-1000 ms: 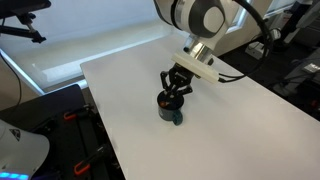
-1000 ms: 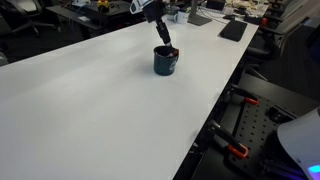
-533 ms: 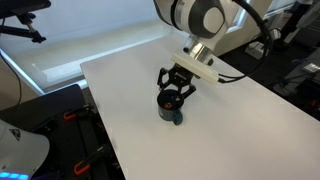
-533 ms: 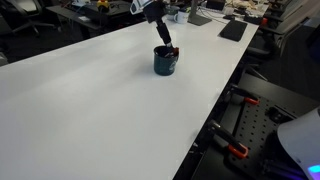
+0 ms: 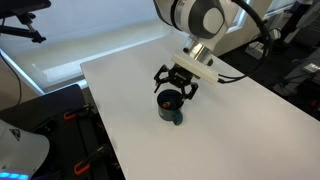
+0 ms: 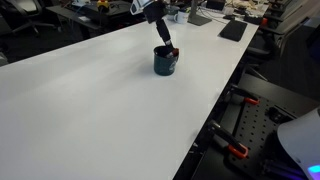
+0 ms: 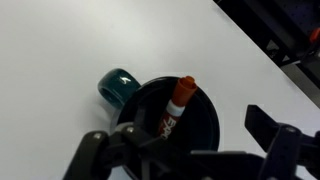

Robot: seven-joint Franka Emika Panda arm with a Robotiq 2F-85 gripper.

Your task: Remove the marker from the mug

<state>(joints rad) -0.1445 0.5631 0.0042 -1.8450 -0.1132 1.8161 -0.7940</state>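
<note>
Now poised: your claw [image 5: 173, 90] hangs spread wide over the mug [image 5: 170, 112] on the worktop [image 5: 250, 130].
The marker [image 7: 176, 108] leans inside, red-orange end up; next, you likely lower and pinch it.

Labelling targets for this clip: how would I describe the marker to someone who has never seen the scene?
Find the large white table; standing on it is a dark mug with a teal handle, directly under the claw. The marker leans inside that mug against its rim. It is a slim stick with a red-orange tip, the only thin, bright thing there.
</note>
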